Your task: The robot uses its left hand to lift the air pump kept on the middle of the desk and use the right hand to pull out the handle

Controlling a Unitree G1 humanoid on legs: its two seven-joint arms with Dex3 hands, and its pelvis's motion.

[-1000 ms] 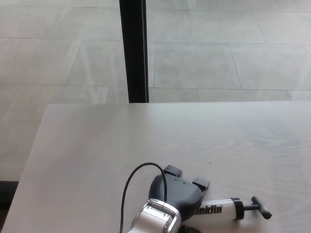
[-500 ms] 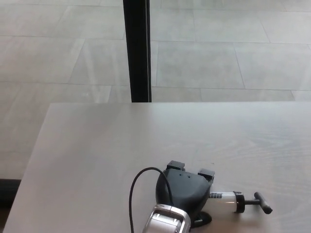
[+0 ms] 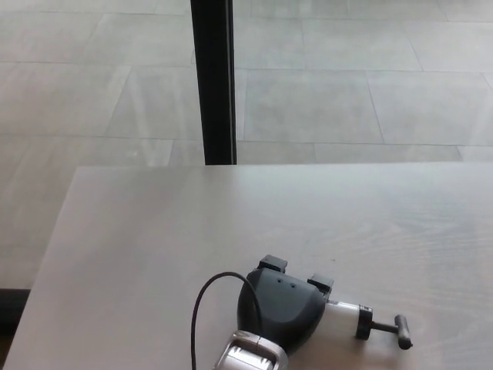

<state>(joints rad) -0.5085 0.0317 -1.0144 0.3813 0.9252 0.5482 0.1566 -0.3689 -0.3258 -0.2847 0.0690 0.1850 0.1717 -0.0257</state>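
Left robot hand (image 3: 283, 304) covers air pump (image 3: 348, 317); no label readable.

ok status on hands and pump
Left hand closed on pump body. Right hand not in view. Handle sticks out right, untouched. Nothing in the way on desk.

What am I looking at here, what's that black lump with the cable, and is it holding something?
This is the view from a camera on a humanoid robot's head, looking down at a pale desk. The black lump is the robot's left hand, with a thumb and two thick fingers; a cable loops off its silver wrist. The hand covers a small air pump, apparently closed around its white barrel. The pump's black T-shaped handle sticks out to the picture's right. The robot's other hand is out of sight. Behind the desk are a tiled floor and a black post.
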